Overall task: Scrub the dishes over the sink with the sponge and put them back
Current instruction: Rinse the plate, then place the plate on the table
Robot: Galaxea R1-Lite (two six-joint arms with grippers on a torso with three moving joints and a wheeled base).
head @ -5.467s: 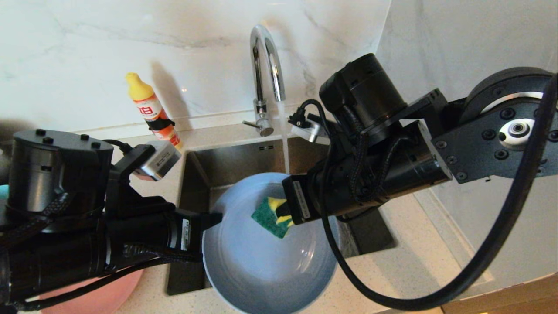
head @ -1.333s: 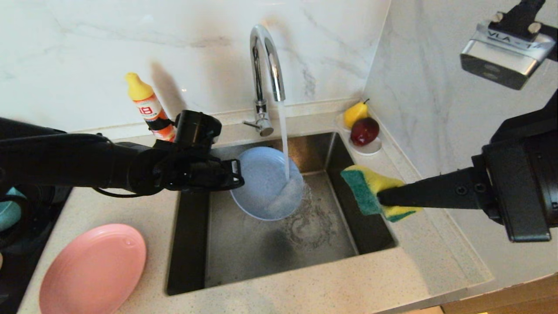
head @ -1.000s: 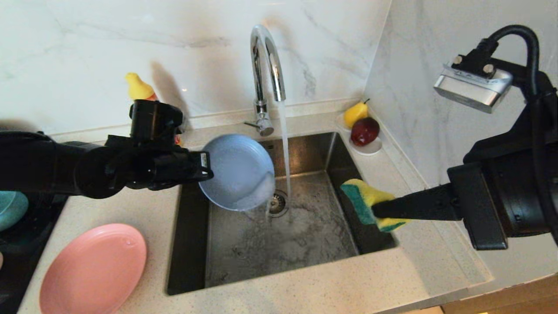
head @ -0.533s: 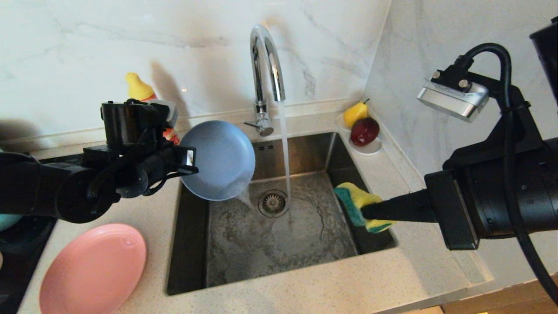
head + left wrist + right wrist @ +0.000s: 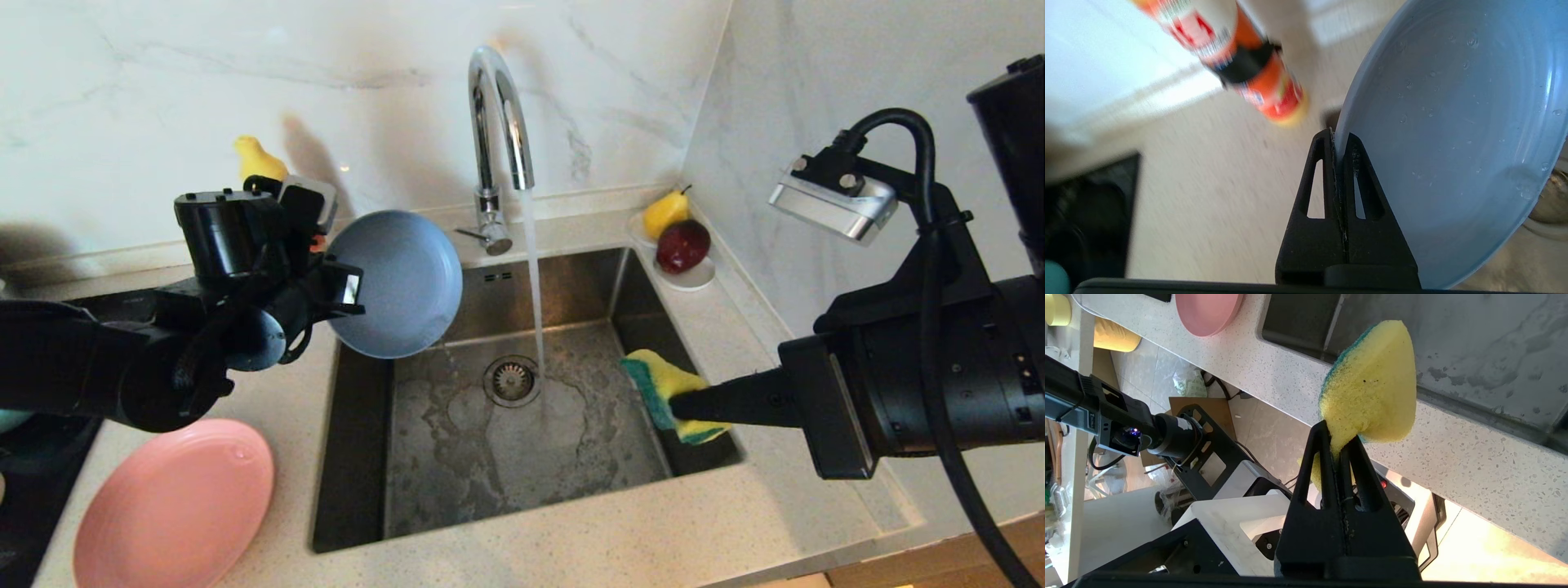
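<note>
Left pincer (image 5: 339, 287) clamps grey-blue plate (image 5: 396, 282) upright; right pincer (image 5: 682, 404) – slanting down – grips sponge (image 5: 665, 388)

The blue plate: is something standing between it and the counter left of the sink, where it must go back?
Partly. The blue plate, clamped in the left tool, hangs over the sink's left rim. The pink plate and the soap bottle take part of that counter; bare counter lies between them.

two plates (image 5: 394, 282), one sponge (image 5: 665, 384), two fruits (image 5: 682, 245)
</note>
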